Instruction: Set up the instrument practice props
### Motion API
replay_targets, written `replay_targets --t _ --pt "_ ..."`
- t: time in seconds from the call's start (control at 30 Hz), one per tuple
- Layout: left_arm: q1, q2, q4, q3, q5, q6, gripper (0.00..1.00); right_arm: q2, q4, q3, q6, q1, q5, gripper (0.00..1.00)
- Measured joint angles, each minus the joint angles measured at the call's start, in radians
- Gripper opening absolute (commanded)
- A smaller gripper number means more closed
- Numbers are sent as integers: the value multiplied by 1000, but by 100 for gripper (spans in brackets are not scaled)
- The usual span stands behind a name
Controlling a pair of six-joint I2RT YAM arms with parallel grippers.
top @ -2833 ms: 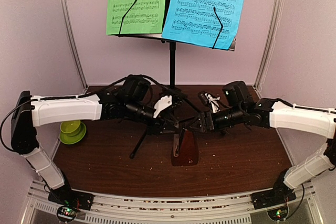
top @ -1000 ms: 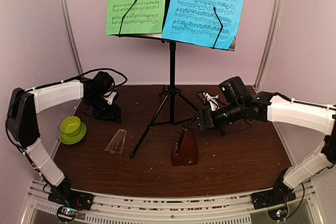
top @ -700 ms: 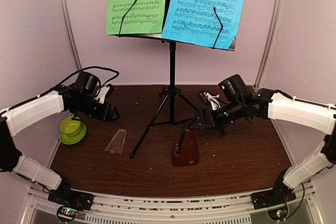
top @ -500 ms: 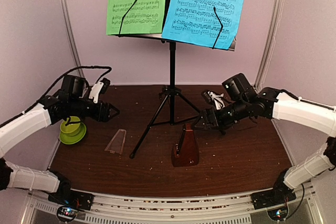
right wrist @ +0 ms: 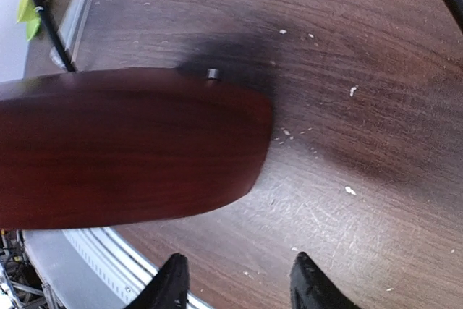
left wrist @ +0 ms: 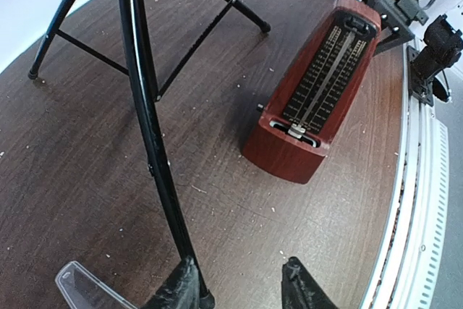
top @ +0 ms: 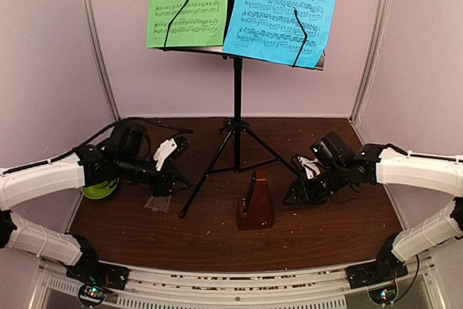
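Metronome (left wrist: 318,99) scale illegible; green sheet (top: 189,1), blue sheet (top: 282,9) bear printed staves; left fingers (left wrist: 177,291), right fingers (right wrist: 170,284) spread.

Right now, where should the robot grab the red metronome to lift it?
The metronome stands upright and tapers upward, its open front baring the pendulum. So probably grip its narrow upper half from above, one finger on each wooden side.

A dark brown wood-grain table (top: 325,229) fills the lower half of the top view. The black tripod music stand (top: 236,135) has its feet on the wood at centre. Just below it the red-brown pyramid metronome (top: 254,202) stands upright. Lower left, the clear cover (top: 156,204) lies flat near a stand leg. A lime green cup and saucer (top: 97,191) sits at the left edge, partly hidden. Pale crumbs (right wrist: 350,190) dot the surface.
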Motion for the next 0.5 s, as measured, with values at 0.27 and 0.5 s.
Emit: replay_targets --t 0.27,0.5 --pt "-45 32 35 -10 -1 51 30 208 90 31 2 -6 31 37" --pt "-129 65 49 -35 -34 100 25 341 157 95 -32 -15 24 35"
